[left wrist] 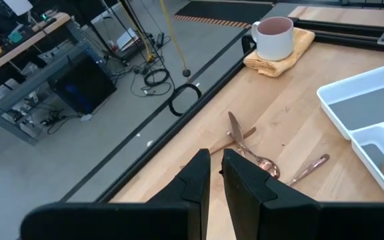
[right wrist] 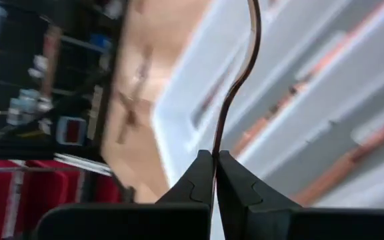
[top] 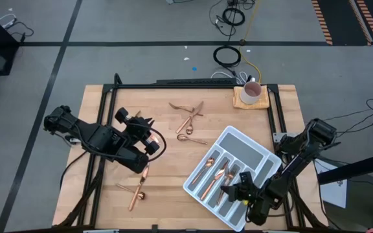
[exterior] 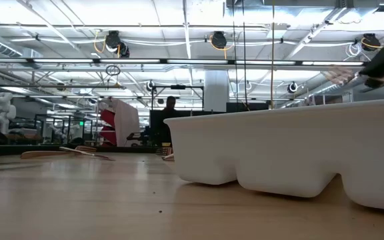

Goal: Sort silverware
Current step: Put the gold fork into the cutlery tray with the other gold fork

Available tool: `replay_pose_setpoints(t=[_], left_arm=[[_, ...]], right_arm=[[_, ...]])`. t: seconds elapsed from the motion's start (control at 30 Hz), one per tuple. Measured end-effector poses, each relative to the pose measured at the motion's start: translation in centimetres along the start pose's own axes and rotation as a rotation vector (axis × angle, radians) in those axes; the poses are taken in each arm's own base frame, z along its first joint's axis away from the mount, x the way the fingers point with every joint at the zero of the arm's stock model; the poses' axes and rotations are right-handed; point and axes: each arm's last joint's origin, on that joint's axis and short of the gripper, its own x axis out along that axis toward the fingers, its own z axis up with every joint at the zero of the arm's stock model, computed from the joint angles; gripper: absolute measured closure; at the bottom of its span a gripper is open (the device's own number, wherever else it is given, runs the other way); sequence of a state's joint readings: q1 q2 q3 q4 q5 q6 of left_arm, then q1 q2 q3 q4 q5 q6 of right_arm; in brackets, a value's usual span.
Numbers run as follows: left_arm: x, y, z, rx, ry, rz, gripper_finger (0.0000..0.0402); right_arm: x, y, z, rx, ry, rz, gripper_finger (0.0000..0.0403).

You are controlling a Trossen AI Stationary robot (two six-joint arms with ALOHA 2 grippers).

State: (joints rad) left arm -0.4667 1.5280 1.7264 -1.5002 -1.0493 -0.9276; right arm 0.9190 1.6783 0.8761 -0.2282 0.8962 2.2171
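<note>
The right gripper (right wrist: 215, 167) is seen closed tight on the thin end of a copper utensil (right wrist: 235, 87), which runs straight out from between the fingertips and curves away over the tray; which kind of utensil it is cannot be told. In the high view the right gripper (top: 233, 191) is placed over the near edge of the grey-white divided tray (top: 258, 155), at the end closest to the desk's front. The held piece's long axis is judged to lie roughly along the tray's compartments, whose lengthwise dividers are seen beneath it in the right wrist view, so the coming move is thought to turn on lowering it into one slot without crossing a divider. Several copper pieces (top: 214, 175) are already laid lengthwise in the compartments.

The left gripper (left wrist: 215, 177) is held above the desk (top: 167, 175) with its fingers nearly together and nothing between them. Just beyond it a small heap of loose silverware (left wrist: 252, 150) is seen, lying toward the back of the desk, and this heap (top: 188, 120) is much nearer the left arm than the right. A second loose group (top: 136, 188) lies near the front left, below the left arm. A mug on a yellow cloth (top: 250, 94) stands at the desk's back edge.
</note>
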Motion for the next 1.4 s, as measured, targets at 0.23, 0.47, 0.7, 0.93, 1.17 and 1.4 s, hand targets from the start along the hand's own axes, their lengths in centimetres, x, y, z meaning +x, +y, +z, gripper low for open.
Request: replay_pose_setpoints(t=[0.23,0.47,0.7,0.93,1.17,1.4], left_arm=[[0.1,0.0,0.0,0.126,-0.001,0.004,0.0353],[0.9,0.1,0.6,0.175,-0.005,0.016,0.0353],[2.9,-1.1,3.6,0.05,-0.031,-0.197,0.0353],[3.6,-2.1,7.3,0.034,-0.196,-0.631,0.0353],[8.5,-3.2,7.6,-0.161,-0.263,-1.018,0.0353],[16.2,-5.5,3.4,-0.342,0.005,-1.279,0.0353]], right_arm=[[0.1,1.5,0.5,-0.067,0.053,-0.183,0.0403],[-1.1,5.5,1.9,-0.186,-0.062,-0.267,0.0403],[0.0,5.5,0.4,-0.103,-0.225,-0.005,0.0403],[0.7,6.2,-0.6,-0.054,-0.487,0.276,0.0403],[0.2,6.5,-0.8,-0.053,-0.566,0.351,0.0403],[-0.1,7.0,-1.1,-0.116,-0.566,0.335,0.0403]])
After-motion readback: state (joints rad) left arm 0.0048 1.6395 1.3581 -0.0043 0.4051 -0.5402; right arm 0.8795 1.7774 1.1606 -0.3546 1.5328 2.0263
